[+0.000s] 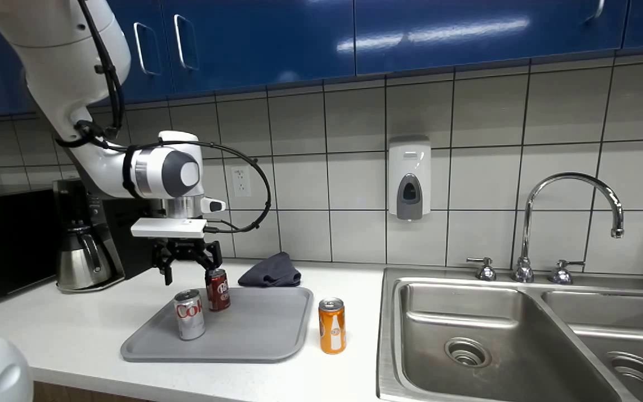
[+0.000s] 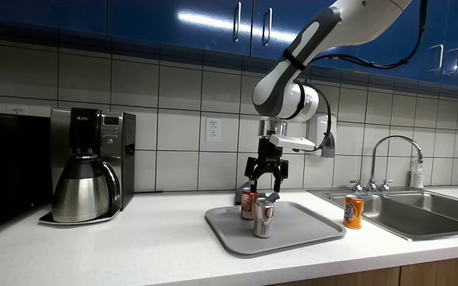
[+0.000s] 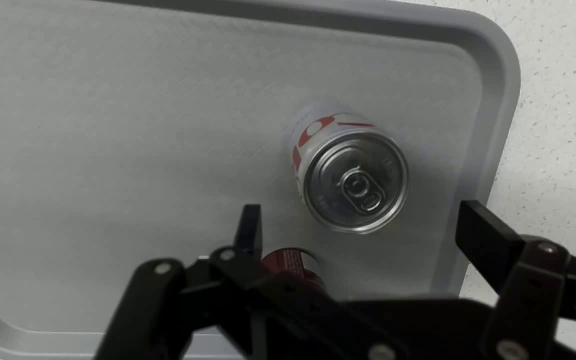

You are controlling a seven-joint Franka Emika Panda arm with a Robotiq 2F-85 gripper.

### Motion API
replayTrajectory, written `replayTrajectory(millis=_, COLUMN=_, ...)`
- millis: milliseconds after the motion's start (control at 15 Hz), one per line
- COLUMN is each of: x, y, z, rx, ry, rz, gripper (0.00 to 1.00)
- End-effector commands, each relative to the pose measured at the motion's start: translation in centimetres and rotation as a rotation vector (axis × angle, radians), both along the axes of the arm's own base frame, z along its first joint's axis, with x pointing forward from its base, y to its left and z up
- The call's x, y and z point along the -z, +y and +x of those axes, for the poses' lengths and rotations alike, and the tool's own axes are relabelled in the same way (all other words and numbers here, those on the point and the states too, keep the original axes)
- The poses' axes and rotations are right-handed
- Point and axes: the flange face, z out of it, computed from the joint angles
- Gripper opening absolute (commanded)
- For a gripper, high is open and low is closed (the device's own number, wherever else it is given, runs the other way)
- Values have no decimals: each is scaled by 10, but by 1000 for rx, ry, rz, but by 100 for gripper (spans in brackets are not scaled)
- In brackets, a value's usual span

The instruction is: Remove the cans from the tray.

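A silver Coke can stands upright on the grey tray. A dark red can stands upright behind it on the tray. Both cans also show in an exterior view, the silver can in front of the red can. An orange can stands on the counter beside the tray. My gripper is open and empty above the tray. In the wrist view the silver can's top lies just ahead of the gap between the fingers. The red can is mostly hidden behind a finger.
A dark cloth lies behind the tray. A steel sink with a faucet is beyond the orange can. A coffee maker stands at the opposite end. Blue cabinets hang overhead.
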Motion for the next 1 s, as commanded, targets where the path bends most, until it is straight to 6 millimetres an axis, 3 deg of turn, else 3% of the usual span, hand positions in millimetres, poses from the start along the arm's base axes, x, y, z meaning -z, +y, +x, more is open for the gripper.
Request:
replayTrajectory(millis=0, x=0, y=5, z=-11, rx=-14, ry=4, rz=-17, gripper=100)
replayTrajectory(millis=933, x=17, y=14, z=-19, rx=-76, ry=-2, rz=-52, gripper=100)
